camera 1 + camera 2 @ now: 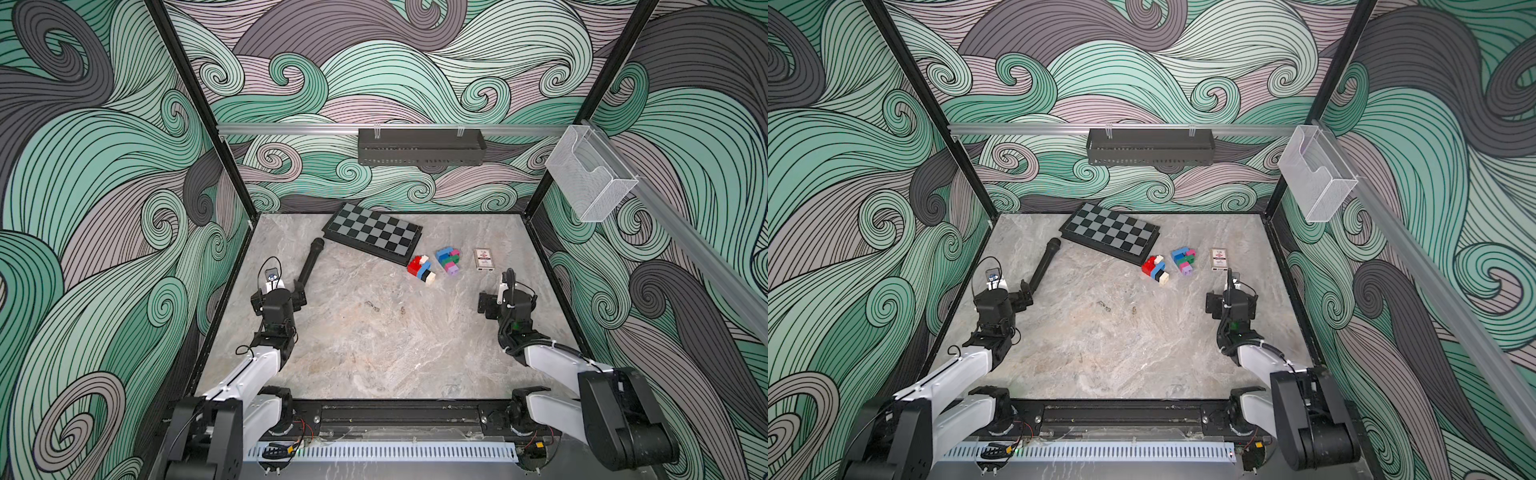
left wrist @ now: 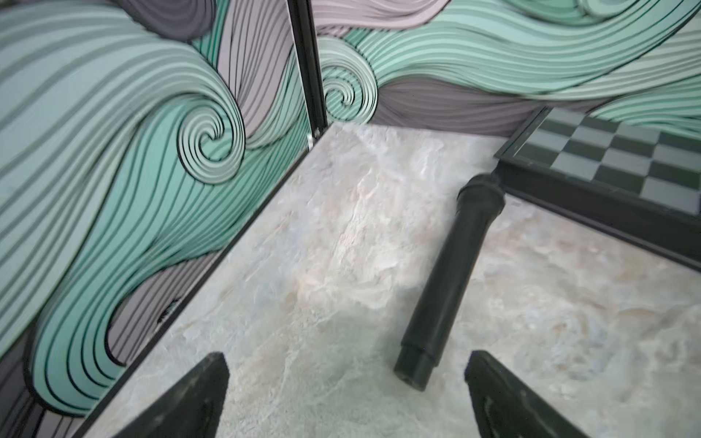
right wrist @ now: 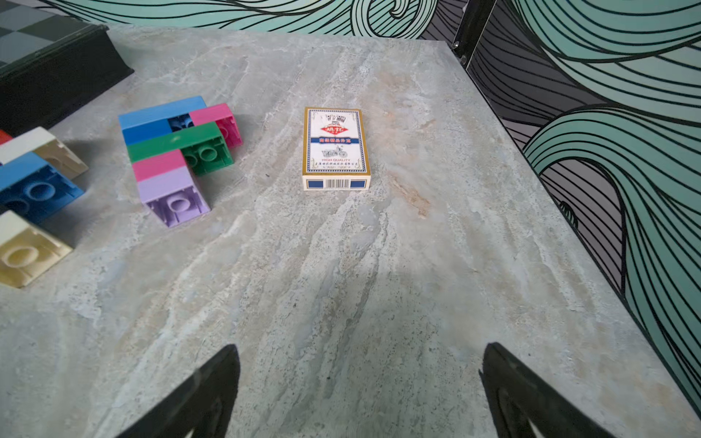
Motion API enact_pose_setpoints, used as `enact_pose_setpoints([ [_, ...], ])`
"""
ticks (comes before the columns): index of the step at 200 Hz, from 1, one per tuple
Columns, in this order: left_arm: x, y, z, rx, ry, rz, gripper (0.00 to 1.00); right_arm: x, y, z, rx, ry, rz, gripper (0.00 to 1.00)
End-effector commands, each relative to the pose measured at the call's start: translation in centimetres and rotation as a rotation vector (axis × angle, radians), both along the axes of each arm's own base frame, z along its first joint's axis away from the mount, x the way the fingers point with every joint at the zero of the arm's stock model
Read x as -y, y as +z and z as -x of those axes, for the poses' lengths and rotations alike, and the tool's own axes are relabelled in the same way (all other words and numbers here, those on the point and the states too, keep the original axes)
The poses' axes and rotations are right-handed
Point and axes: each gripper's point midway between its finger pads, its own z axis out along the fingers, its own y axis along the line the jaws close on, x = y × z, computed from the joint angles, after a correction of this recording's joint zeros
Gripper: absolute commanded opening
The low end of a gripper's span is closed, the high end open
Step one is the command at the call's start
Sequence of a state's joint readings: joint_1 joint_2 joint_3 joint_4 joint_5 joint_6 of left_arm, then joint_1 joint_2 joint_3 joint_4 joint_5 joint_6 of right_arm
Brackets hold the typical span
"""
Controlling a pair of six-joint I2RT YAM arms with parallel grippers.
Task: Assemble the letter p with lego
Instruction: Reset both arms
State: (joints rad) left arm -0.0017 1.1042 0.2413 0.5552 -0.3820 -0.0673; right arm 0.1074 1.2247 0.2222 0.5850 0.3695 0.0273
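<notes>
The lego lies in two clumps at the back middle of the marble table. A red, blue, black and cream clump (image 1: 420,270) (image 1: 1154,269) (image 3: 34,189) is on the left. Beside it on the right is a blue, green, pink and lilac clump (image 1: 448,261) (image 1: 1183,261) (image 3: 178,151), lying on its side. My right gripper (image 1: 505,291) (image 1: 1231,291) (image 3: 361,347) hovers open and empty nearer the front, to the right of both clumps. Far to the left, my left gripper (image 1: 280,286) (image 1: 1003,289) (image 2: 346,356) is open and empty by the left wall.
A black microphone-like cylinder (image 1: 309,262) (image 2: 451,277) lies just ahead of the left gripper, its end below the fingers. A checkered board (image 1: 374,232) sits at the back. A card box (image 1: 484,259) (image 3: 335,148) lies ahead of the right gripper. A black tray (image 1: 419,145) and a clear holder (image 1: 590,178) hang on the walls.
</notes>
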Motion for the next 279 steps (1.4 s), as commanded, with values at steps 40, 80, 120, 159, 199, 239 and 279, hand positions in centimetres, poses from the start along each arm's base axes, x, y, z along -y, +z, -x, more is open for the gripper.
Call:
enact_pose_setpoints([
  [40, 4.4, -2.8, -7.8, 0.013, -0.371, 0.084, 0.99, -5.6, 3.5, -4.8, 0.32, 0.29, 0.073, 0.99],
  [80, 3.7, -2.9, -7.9, -0.015, -0.332, 0.114, 0.99, -3.4, 2.0, -7.5, 0.141, 0.271, -0.105, 0.99],
  [120, 3.2, -3.1, -7.9, -0.091, -0.292, 0.136, 0.99, -3.6, 2.1, -7.4, 0.152, 0.265, -0.08, 0.99],
  [159, 3.2, -3.1, -7.9, -0.093, -0.295, 0.136, 0.98, -3.6, 2.1, -7.4, 0.153, 0.263, -0.08, 0.99],
  [199, 3.2, -3.3, -7.9, -0.103, -0.292, 0.14, 0.99, -3.6, 2.1, -7.4, 0.152, 0.263, -0.08, 0.99],
  [239, 3.2, -3.2, -7.7, -0.085, -0.292, 0.135, 0.99, -3.6, 2.1, -7.4, 0.152, 0.264, -0.08, 0.99],
  [279, 3.2, -3.1, -7.8, -0.084, -0.292, 0.135, 0.99, -3.6, 2.1, -7.4, 0.154, 0.264, -0.08, 0.99],
])
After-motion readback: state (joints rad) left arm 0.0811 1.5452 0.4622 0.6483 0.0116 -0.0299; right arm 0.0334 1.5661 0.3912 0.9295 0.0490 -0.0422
